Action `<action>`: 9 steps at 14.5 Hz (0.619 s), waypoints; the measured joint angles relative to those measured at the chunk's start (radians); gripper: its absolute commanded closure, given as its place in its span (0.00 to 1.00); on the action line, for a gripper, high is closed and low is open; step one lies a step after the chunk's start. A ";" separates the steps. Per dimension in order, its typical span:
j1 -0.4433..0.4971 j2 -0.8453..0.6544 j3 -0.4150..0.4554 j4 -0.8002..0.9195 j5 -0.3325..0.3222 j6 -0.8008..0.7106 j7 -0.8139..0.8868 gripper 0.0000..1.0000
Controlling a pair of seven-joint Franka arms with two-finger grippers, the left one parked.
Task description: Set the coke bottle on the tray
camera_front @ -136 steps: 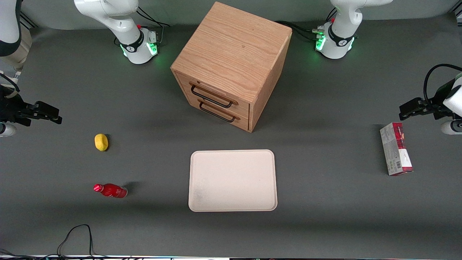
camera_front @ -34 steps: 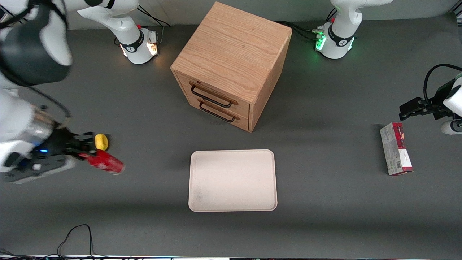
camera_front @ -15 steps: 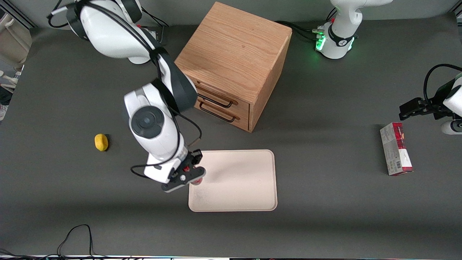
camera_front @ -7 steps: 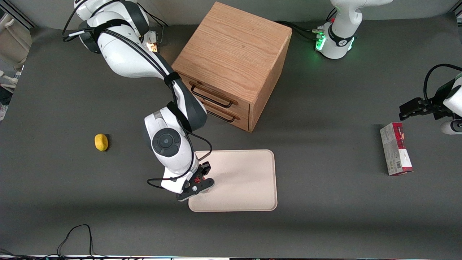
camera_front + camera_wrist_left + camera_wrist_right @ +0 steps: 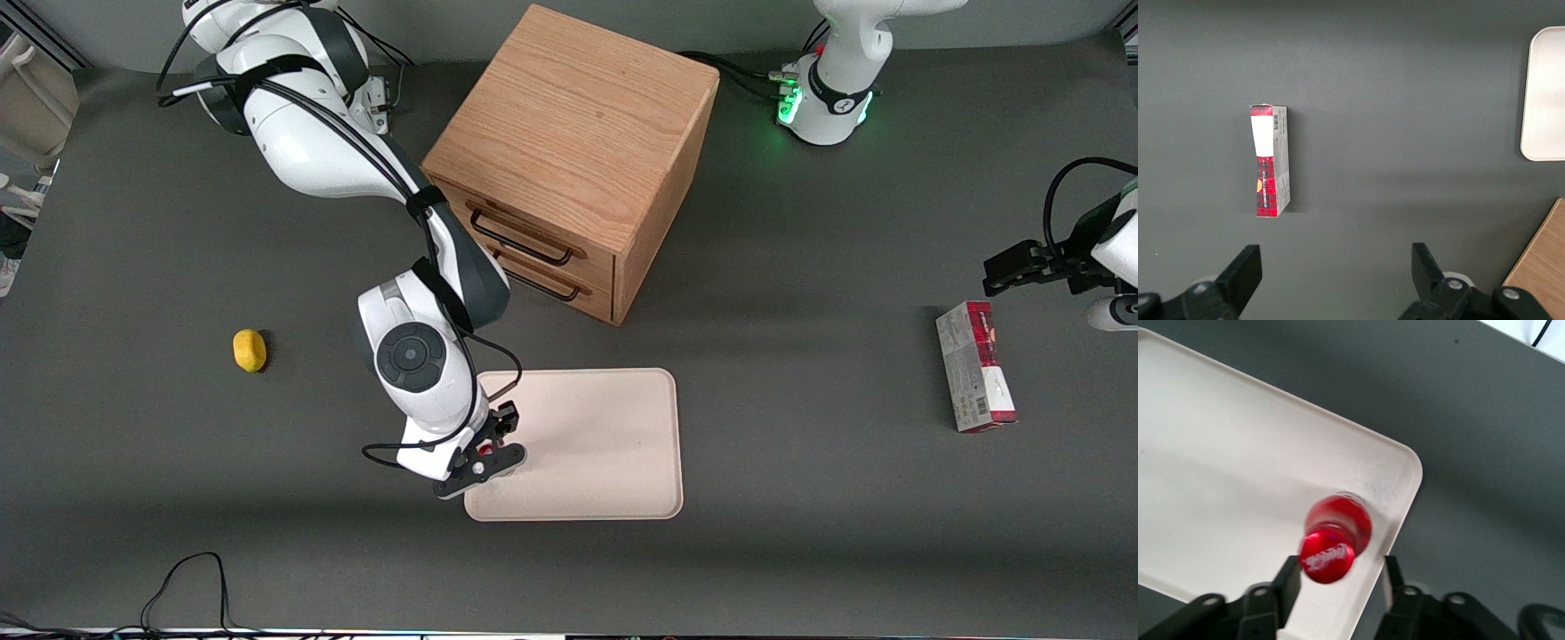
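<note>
From the front, the right arm's gripper (image 5: 484,455) is hanging over the cream tray (image 5: 605,444) at its corner nearest the camera, toward the working arm's end. In the right wrist view, the coke bottle (image 5: 1336,535) is standing upright on the tray, between spread fingers (image 5: 1287,583) that are not touching it.
</note>
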 measured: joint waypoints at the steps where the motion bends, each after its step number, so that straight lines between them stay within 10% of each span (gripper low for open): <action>1: -0.001 -0.001 0.000 0.002 0.000 0.001 0.000 0.00; 9: -0.001 -0.199 -0.007 0.030 -0.009 -0.294 0.000 0.00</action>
